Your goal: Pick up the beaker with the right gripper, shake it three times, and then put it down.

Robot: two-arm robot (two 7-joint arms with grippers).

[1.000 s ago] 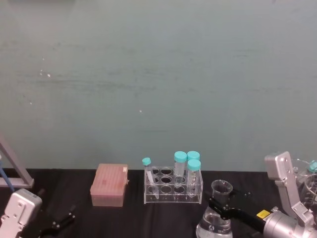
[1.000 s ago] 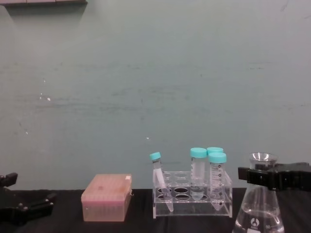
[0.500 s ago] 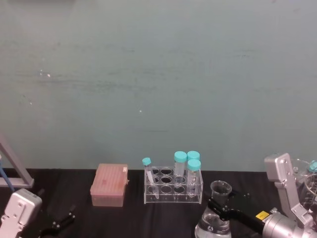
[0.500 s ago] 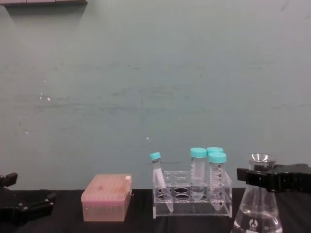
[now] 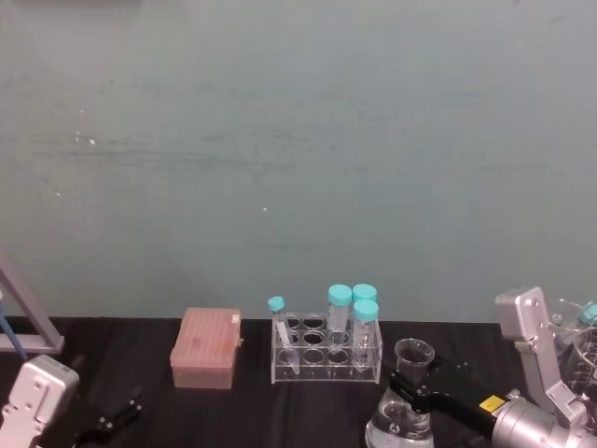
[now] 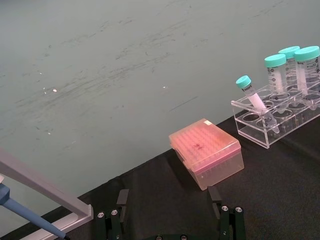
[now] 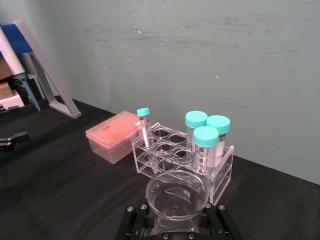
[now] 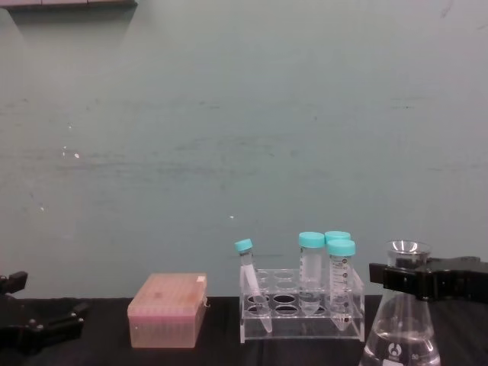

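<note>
- The right tool [image 5: 413, 385] is clenched on the neck of the beaker [image 5: 403, 418], just under its flared rim, near the right front of the black tabletop [image 5: 242, 411].
- In the chest view the beaker [image 8: 402, 335] stands upright, its wide base holding clear liquid, with the right tool [image 8: 404, 278] reaching in from the right edge.
- The right wrist view looks down into the beaker's open mouth [image 7: 176, 195].
- Just beyond the beaker sits a clear rack [image 5: 326, 353] carrying teal-capped tubes [image 5: 340, 308]; a pink box [image 5: 206, 348] lies to the rack's left.
- The left tool [image 5: 112, 420] rests low at the left front, well apart from the beaker, its fingers [image 6: 111, 225] spread and released.
</note>
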